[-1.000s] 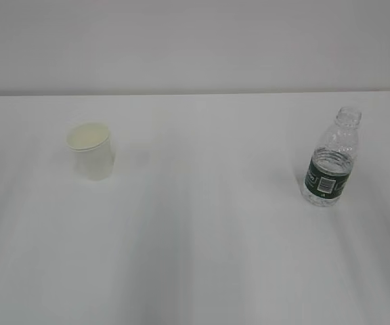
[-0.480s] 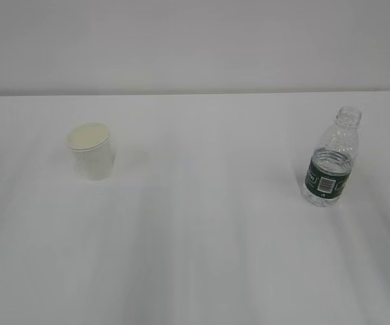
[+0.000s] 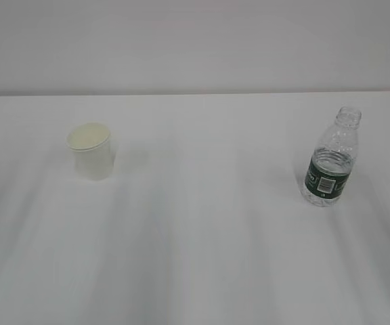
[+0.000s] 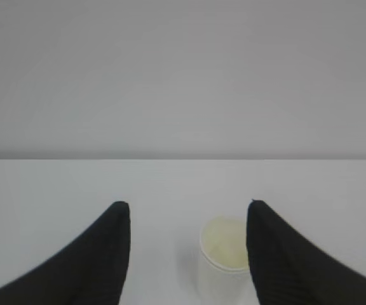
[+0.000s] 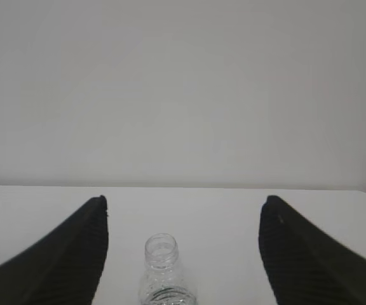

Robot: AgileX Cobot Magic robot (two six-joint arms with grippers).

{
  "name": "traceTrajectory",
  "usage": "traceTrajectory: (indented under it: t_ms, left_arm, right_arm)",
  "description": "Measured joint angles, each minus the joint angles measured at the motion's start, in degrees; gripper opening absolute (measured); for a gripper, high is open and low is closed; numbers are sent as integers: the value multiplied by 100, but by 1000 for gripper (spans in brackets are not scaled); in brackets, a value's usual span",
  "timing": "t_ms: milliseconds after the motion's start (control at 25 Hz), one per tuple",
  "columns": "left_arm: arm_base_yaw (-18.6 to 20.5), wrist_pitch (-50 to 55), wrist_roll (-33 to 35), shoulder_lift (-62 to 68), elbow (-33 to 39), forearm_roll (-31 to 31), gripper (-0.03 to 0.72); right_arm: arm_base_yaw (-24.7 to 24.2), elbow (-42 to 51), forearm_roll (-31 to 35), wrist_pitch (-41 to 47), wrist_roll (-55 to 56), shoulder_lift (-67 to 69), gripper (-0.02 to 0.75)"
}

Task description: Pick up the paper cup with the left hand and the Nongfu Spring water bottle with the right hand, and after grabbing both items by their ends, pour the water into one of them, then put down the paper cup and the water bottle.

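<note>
Paper cup upright on the white table, open end up, cream inside; seen from the left wrist it stands ahead of the left hand, between the fingertips but close against the right-side finger, not touching. Left hand spread apart, holding nothing. Nongfu Spring water bottle upright, capless, green label band, well apart from the cup across the table. It sits ahead of the right hand, roughly centred between its fingers. Right hand spread wide, empty. Pale wall behind.
</note>
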Motion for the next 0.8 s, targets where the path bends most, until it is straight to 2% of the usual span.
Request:
traceTrajectory:
  t_ms: [280,480,800]
  left_arm:
    - [-306,-778,0,943,0,16,414]
    - [-370,-1422,0,1444,79,145,414]
    - [-370,-3264,-18,2320,711,144,414]
  right_arm:
    - [0,468,-805,-861,846,496,554]
    - [0,832,-930,-1720,981,951,554]
    - [0,1249,-999,-3424,981,1973,554]
